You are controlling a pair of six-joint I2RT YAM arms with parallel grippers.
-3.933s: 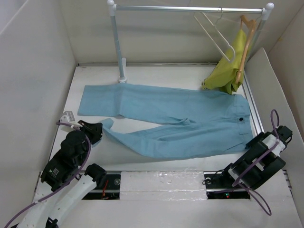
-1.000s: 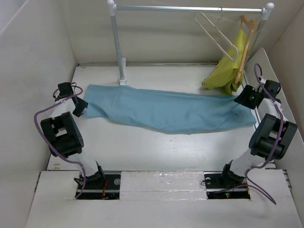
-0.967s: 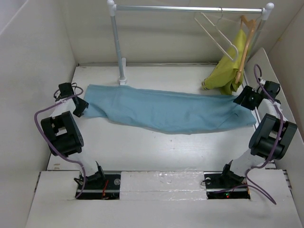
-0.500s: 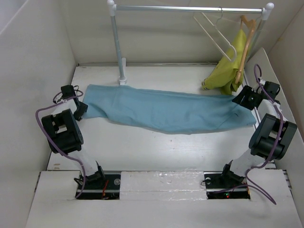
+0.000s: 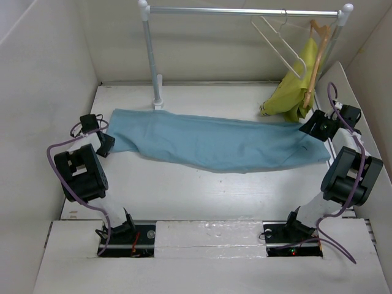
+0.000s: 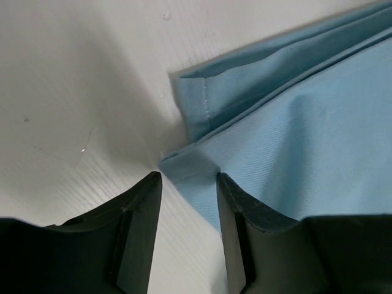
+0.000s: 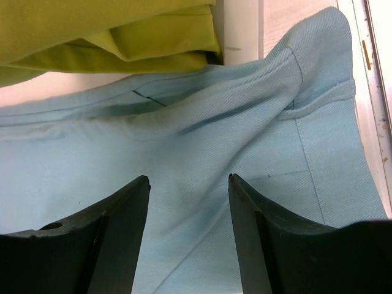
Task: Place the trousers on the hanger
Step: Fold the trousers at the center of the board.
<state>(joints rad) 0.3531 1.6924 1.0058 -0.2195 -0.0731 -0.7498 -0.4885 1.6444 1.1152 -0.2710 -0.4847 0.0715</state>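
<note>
So: trousers [image 5: 214, 144] lie legs-stacked on desk [image 5: 184, 196], hanger [image 5: 274, 49] up on rail [image 5: 245, 10], draping not started. Left pincer [image 6: 188, 180] & right pincer [image 7: 188, 180] both released.

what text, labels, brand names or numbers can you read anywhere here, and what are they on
None: no word, number, logo or sign can be read in any view.
trousers: plain light blue cloth, only seams and stitching, no label showing.
cream-white hanger, wooden hanger, yellow-green garment: no print visible.
</note>
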